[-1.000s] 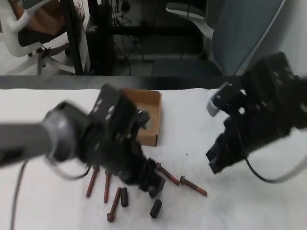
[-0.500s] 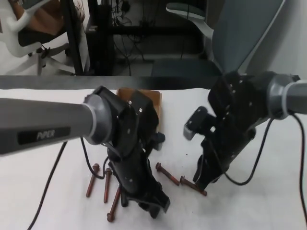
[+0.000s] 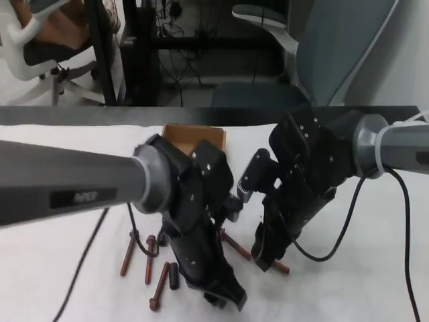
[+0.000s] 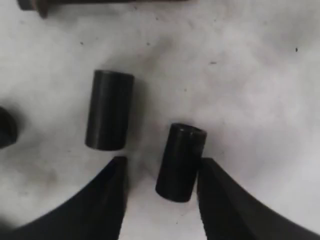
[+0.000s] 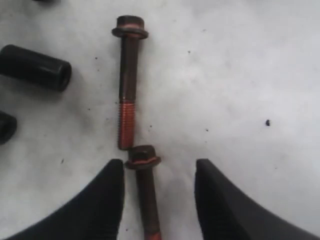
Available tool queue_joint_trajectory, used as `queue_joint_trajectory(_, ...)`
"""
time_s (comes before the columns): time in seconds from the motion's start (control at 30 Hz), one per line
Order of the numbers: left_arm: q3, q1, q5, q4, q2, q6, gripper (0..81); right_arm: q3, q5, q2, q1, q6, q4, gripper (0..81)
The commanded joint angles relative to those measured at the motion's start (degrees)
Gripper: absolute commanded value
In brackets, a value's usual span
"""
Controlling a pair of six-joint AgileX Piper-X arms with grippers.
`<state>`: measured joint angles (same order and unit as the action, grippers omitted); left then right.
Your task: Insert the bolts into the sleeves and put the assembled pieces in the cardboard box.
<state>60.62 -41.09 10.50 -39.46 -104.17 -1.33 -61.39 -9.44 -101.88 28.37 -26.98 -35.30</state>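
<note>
High view first: a white cloth (image 3: 375, 288) is spread as the work surface, flecked with small dark specks. Behind it the room is seen: a grey chair (image 3: 342, 47), a white chair (image 3: 33, 40) and black desk legs (image 3: 100, 54) with cables hung between them. The cardboard box (image 3: 201, 137) is set at the far side of the cloth, half hidden behind the left arm (image 3: 174, 194). Three bolts (image 3: 149, 258) and a lone sleeve (image 3: 173, 275) are laid on the cloth beside that arm.

Over to the left wrist view: the left gripper (image 4: 161, 170) is held low over the cloth with its fingers spread. A sleeve (image 4: 180, 161) is laid on its side between them and is not pinched. Whether one finger touches it cannot be told. A second sleeve (image 4: 109, 110) is laid just beside it, past the other fingertip.

Now the right wrist view: the right gripper (image 5: 159, 172) is spread wide as well. A bolt (image 5: 145, 200) is framed between its fingers, nearer to one of them, with nothing gripped. Its head is met by the threaded tip of a second bolt (image 5: 129, 80), so the two are laid end to end.

Against half a second ago, both arms are brought lower. The left gripper is carried down toward the near edge, and more of the box is covered. The right arm (image 3: 315, 161) is shifted closer to the left arm. The three bolts and the lone sleeve are left where they were.
</note>
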Motion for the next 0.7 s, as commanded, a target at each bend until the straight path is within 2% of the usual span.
queue_joint_trajectory(0.0, 0.28, -1.00, 0.16, 0.14, -1.35, 0.45, 41.9, -0.53, 0.02, -0.29, 0.11, -1.37, -0.09, 33.0)
queue_joint_trajectory(0.27, 0.38, -3.56, 0.08, 0.62, -1.22, 0.45, 44.1, -0.53, -0.52, -3.61, 0.11, -1.72, -1.38, 32.3)
queue_joint_trajectory(0.47, 0.38, -3.54, -2.45, 2.63, -1.22, 0.58, 44.9, -0.53, -1.73, -6.49, 0.11, -1.72, -1.47, 32.3)
queue_joint_trajectory(0.5, 0.38, -3.54, -3.74, 2.63, -1.22, 1.32, 42.0, -0.53, -1.89, -6.86, 0.11, -1.72, -2.08, 32.3)
queue_joint_trajectory(0.53, 0.38, -3.54, -5.25, 2.50, -1.22, 1.77, 35.1, -0.53, -2.03, -7.17, 0.11, -1.72, -2.89, 32.3)
queue_joint_trajectory(0.6, 0.38, -3.54, -6.27, 1.79, -1.22, 1.63, 9.7, -0.53, -2.02, -7.23, 0.14, -1.72, -3.99, 32.3)
queue_joint_trajectory(0.63, 0.38, -3.54, -6.24, 1.30, -1.22, 0.72, 1.1, -0.53, -2.02, -7.23, 0.29, -1.72, -4.50, 32.3)
queue_joint_trajectory(0.67, 0.38, -3.54, -6.57, 1.03, -1.22, 0.37, 1.7, -0.53, -2.02, -7.08, 0.25, -1.72, -4.92, 32.3)
